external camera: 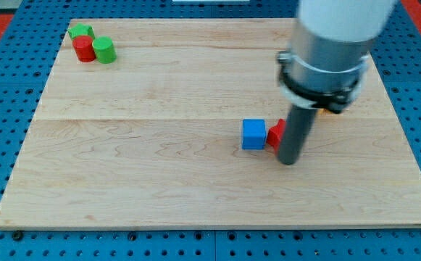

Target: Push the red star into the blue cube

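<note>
The blue cube (253, 134) lies a little right of the board's middle. The red star (275, 133) lies against the cube's right side, touching it; the rod hides most of the star. My tip (288, 161) rests on the board at the star's lower right, close against it. The arm's white and grey body fills the view's top right above the rod.
At the view's top left a green block (80, 31), a red cylinder (84, 49) and a green cylinder (103, 50) sit in a tight cluster. A sliver of an orange block (328, 110) shows behind the arm. The wooden board (159, 181) lies on a blue pegboard.
</note>
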### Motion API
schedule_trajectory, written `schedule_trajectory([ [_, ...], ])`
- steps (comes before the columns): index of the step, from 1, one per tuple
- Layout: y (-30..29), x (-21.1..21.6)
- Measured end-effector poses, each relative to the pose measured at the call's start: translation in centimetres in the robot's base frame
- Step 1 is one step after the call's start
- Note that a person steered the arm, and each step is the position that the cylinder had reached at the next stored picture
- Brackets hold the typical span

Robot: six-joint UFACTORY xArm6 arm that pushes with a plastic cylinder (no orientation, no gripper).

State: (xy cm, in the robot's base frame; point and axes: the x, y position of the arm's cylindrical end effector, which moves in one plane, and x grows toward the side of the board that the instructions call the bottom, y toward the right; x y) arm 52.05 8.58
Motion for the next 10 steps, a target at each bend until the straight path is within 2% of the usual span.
schedule_trajectory([
  [1, -2.7, -4.1],
  [2, -2.1, -6.2],
  [3, -2.0, -1.9],
  [4, 1.5, 2.3],
  [5, 5.0, 0.7],
  [7, -1.9, -3.5],
  [10, -0.9, -7.6],
])
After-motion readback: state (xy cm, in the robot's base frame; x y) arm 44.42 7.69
